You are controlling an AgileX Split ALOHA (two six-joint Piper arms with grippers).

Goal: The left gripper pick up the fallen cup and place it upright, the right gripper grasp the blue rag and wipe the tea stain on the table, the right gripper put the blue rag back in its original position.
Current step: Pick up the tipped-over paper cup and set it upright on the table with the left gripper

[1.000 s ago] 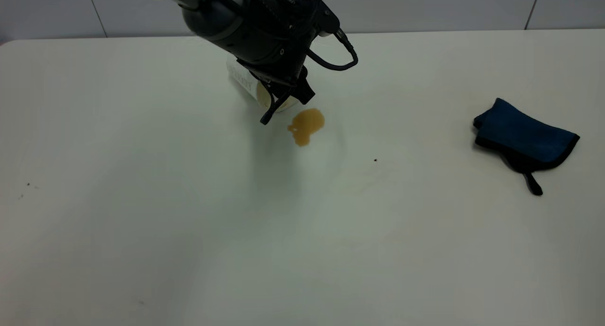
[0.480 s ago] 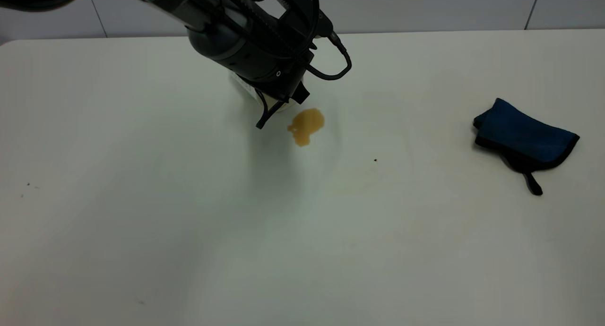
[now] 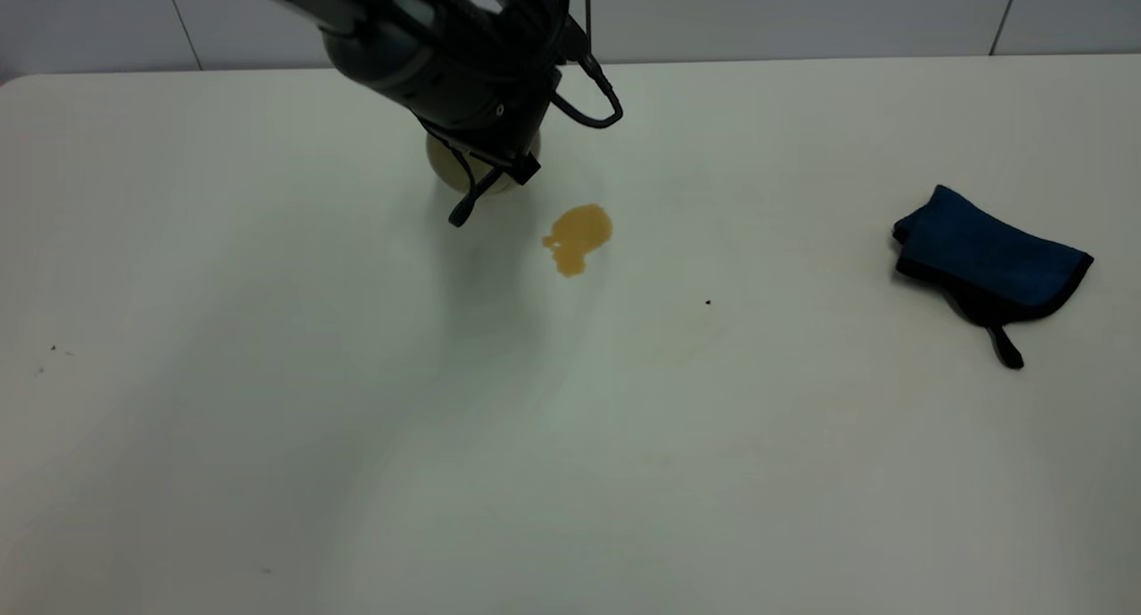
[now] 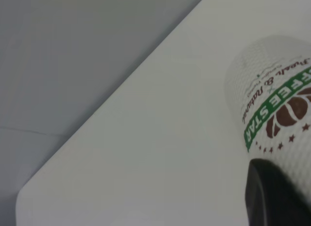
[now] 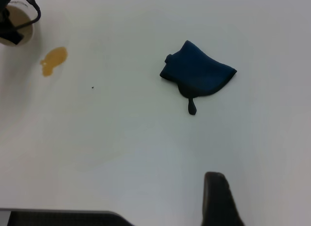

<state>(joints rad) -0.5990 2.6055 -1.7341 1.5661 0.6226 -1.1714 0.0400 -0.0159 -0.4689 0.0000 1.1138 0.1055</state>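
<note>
The cup (image 3: pixel 443 162) is held at the back of the table (image 3: pixel 570 437), its cream mouth turned toward the front, still tipped well over. My left gripper (image 3: pixel 490 187) is shut on its rim and wall. In the left wrist view the cup (image 4: pixel 272 109) shows its green logo band, with one dark finger (image 4: pixel 272 197) pressed on its side. The amber tea stain (image 3: pixel 578 236) lies just right of the cup. The blue rag (image 3: pixel 989 258) lies folded at the far right, untouched. My right gripper (image 5: pixel 219 199) hovers well short of the rag (image 5: pixel 199 73), above bare table.
A tiny black speck (image 3: pixel 708 302) sits between the stain and the rag. A grey wall (image 3: pixel 802 13) runs behind the table's far edge. A cable (image 3: pixel 588 107) loops off the left arm above the stain.
The left gripper has moved left and back, away from the stain, taking the cup with it. The cup is still tipped well over. The rag and stain are unchanged.
</note>
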